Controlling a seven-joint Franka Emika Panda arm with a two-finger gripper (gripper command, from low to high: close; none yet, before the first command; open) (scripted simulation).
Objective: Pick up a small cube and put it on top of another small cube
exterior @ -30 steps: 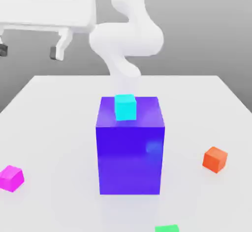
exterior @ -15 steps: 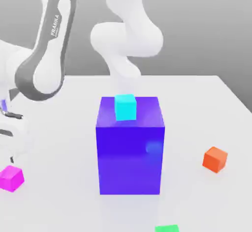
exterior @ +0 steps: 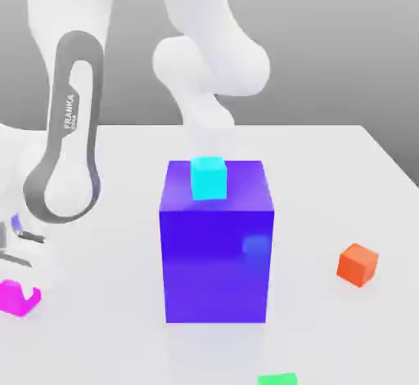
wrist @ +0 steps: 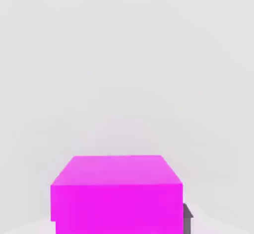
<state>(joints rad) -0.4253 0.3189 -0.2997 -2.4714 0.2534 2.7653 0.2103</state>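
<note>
The fingers are not yet clenched on the small magenta plastic-looking cube, so grasping should come first and a straight lift off the white counter should follow.

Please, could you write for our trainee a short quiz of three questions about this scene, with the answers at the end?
1. True or false: the orange cube rests on top of the large blue block.
2. Fill in the gap: the small cube on top of the large blue block is ____.
3. Which small cube is the tool at: magenta, green or orange?

Key: 1. False, it is on the table. 2. Cyan. 3. Magenta.
</note>
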